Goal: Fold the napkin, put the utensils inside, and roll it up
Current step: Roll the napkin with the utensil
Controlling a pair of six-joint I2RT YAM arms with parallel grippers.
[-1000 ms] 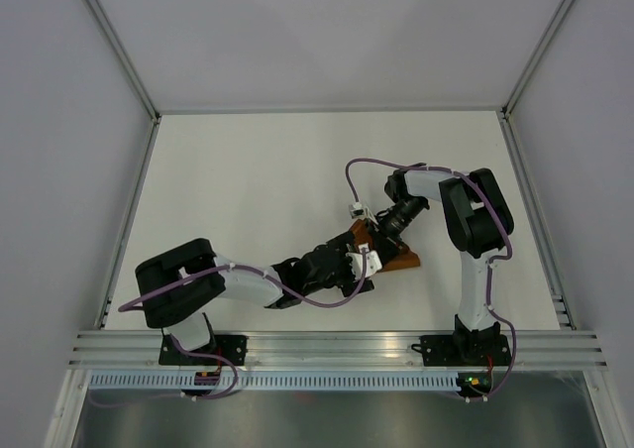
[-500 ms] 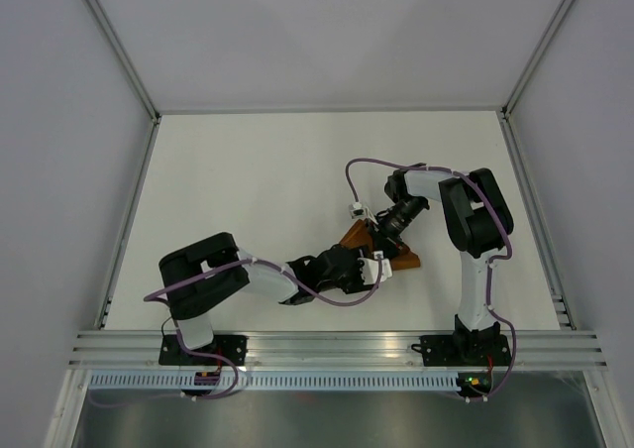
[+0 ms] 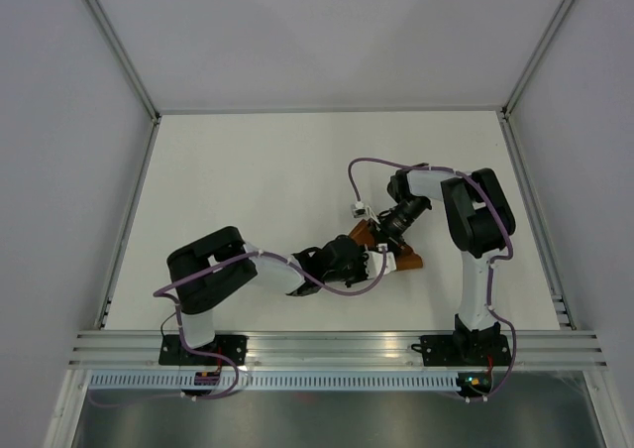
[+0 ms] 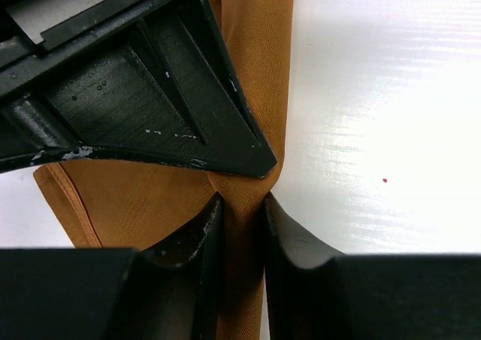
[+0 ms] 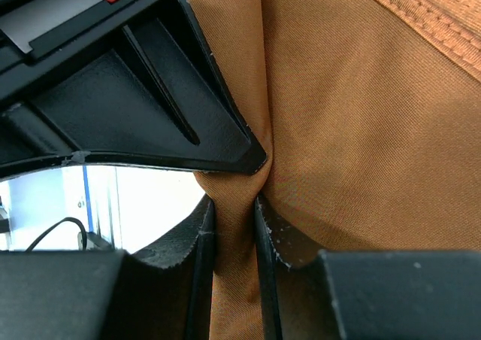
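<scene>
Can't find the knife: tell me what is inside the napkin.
Only cloth shows: the napkin is pinched by the left tool and the right tool. No knife is visible; the napkin's own folds hide whatever lies inside.

This is a robotics lab test cell. The white worktop point(image 3: 248, 190) is boxed in by plain pale panels on the left point(image 3: 59, 170), right point(image 3: 594, 170) and far point(image 3: 327, 32) sides. The panels are held in aluminium posts point(image 3: 114, 44) rising from the far corners. A grooved aluminium rail point(image 3: 337, 347) runs along the near edge. Bolted to it by their base plates are two black-and-white robot arms, the left arm point(image 3: 213, 270) and the right arm point(image 3: 475, 220). Purple cables point(image 3: 371, 164) loop loosely along both. Nearer than the rail lies a slotted cable duct point(image 3: 327, 380), and nearest of all a bare metal sheet point(image 3: 337, 418).
</scene>
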